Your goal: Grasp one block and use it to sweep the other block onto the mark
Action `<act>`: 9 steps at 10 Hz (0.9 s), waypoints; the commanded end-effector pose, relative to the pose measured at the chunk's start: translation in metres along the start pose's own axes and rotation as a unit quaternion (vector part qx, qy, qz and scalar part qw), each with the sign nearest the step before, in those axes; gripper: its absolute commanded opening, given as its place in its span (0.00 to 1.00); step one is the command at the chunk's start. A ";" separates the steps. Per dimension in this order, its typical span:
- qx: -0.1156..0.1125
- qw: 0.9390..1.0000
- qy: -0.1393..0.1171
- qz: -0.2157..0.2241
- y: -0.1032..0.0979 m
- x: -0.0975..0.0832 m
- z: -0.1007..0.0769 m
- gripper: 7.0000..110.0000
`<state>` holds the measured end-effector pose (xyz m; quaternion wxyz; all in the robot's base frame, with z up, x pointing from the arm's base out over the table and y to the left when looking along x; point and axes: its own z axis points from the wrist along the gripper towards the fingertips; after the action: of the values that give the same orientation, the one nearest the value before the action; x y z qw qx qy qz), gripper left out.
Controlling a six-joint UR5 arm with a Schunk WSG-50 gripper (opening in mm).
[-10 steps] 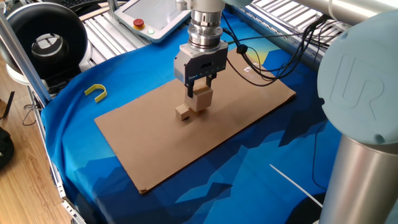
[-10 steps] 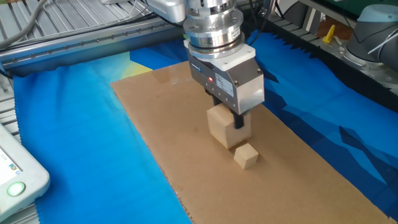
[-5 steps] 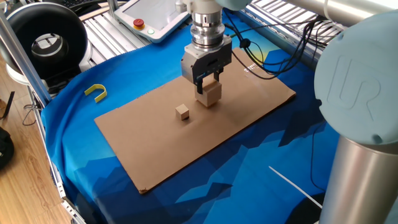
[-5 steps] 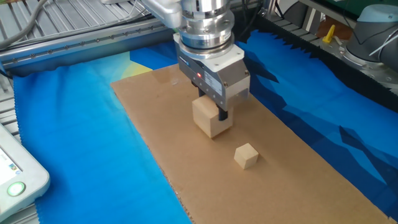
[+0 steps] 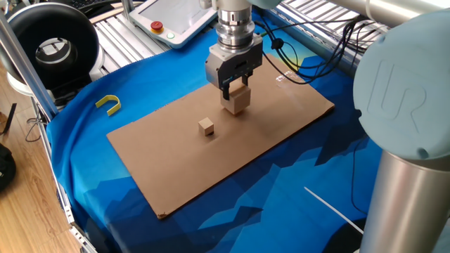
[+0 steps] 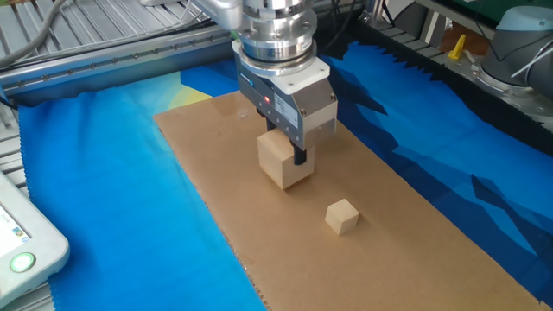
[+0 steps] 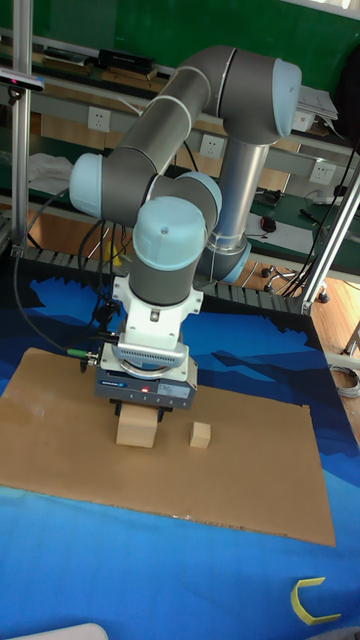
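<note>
One fixed view: claw [image 5: 235,89] pinching large light-brown block [image 5: 237,101] at its upper sides, block's base at or just above the brown cardboard sheet [image 5: 162,151]; contact cannot be told. Small tan block [image 5: 206,126] free on the cardboard, apart from the large block. The other fixed view: same large block [image 6: 282,161] held, small block [image 6: 342,216] nearer the camera. Cardboard lies on blue cloth [image 6: 104,190] over the surface. Mark not discernible.
</note>
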<state>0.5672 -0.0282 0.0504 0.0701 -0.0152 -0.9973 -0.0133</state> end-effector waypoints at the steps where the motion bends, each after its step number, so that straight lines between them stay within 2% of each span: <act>1: -0.020 1.000 -0.006 0.004 0.008 -0.004 -0.003 0.00; 4: -0.033 0.999 -0.006 0.011 0.020 -0.003 -0.003 0.00; 9: -0.035 0.999 -0.005 0.021 0.031 -0.003 0.001 0.00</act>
<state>0.5703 -0.0041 0.0503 0.0658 -0.0312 -0.9966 -0.0390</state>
